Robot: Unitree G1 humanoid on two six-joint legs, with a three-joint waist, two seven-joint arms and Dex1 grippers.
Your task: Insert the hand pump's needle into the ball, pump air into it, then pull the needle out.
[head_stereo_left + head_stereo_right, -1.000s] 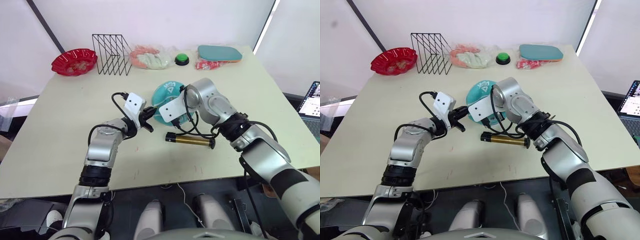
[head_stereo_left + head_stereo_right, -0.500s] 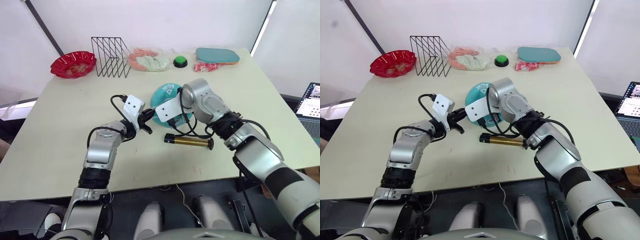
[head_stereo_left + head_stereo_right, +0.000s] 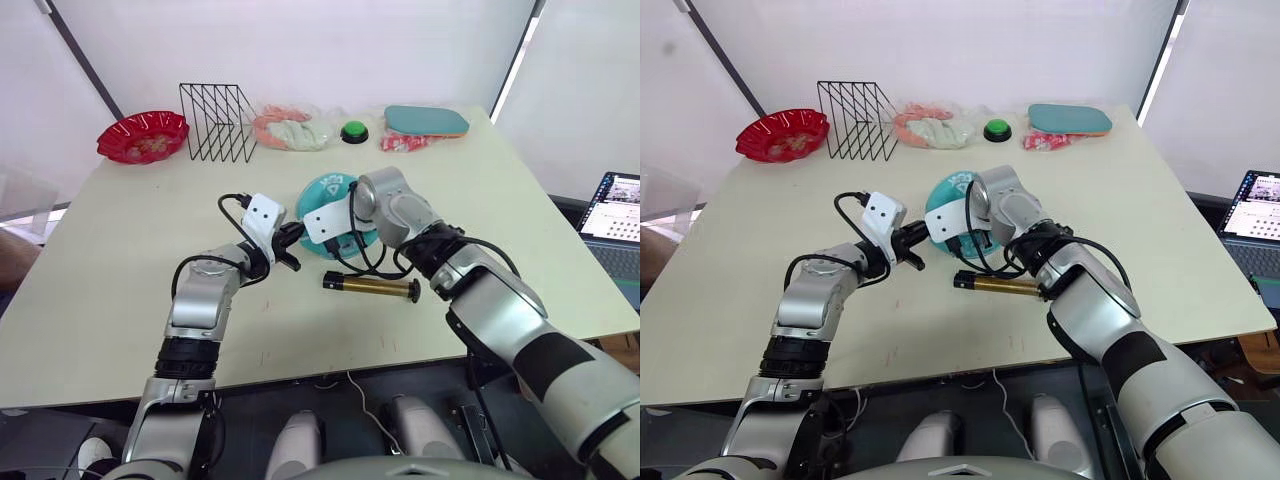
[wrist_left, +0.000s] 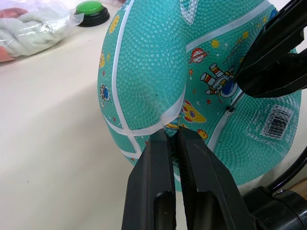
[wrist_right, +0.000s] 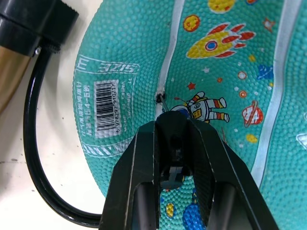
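With my right gripper pinching the needle, its tip now meets the ball's valve; my left gripper, fingers together, steadies the ball.

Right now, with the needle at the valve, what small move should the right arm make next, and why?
Probably ease the right gripper forward along the needle. Its tip sits at the valve hole in the ball, seemingly barely entered, while the left gripper braces the ball's opposite side.

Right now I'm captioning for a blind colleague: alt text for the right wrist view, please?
The right gripper pinches the needle, its tip at the valve hole on the teal ball. The hand pump and its black hose lie beside the ball.
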